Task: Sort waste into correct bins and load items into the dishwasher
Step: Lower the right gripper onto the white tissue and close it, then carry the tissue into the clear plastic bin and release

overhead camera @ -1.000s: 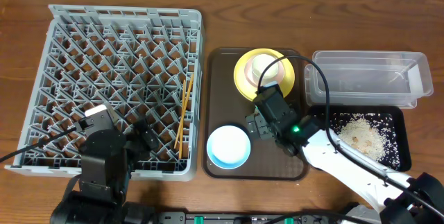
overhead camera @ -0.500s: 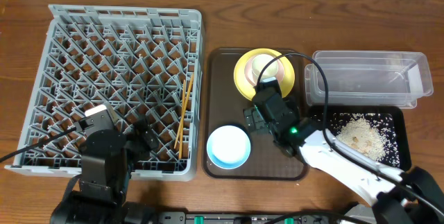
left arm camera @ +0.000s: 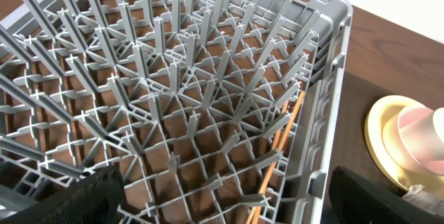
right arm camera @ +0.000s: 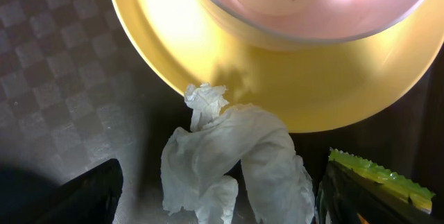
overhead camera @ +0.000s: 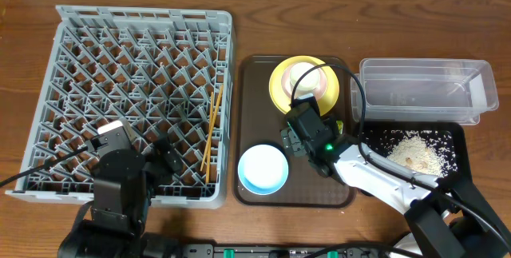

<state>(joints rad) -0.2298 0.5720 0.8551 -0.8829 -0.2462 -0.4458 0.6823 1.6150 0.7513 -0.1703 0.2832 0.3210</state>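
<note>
Hovering at the yellow plate's [right arm camera: 159, 40] near edge, the right gripper [right arm camera: 218, 195] starts closing over the crumpled napkin [right arm camera: 232, 158], snack wrapper [right arm camera: 374, 175] just beside. Chopsticks [overhead camera: 211, 126] lie in the dish rack [overhead camera: 144, 10] left of the plate; rice scraps [overhead camera: 415, 154] seemingly binned. Plate, cup [overhead camera: 306, 78] and bowl [overhead camera: 263, 168] are not yet loaded.

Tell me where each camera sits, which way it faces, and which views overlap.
Overhead: above the table, looking straight down at the dish rack and brown tray; left arm and right arm show.
Left wrist: low over the rack, facing across its pegs toward the yellow plate; own fingers at the bottom corners.
Right wrist: close above the napkin at the plate's edge, facing down; fingers either side.
Shared: both wrist views catch the yellow plate and the cup on it.
</note>
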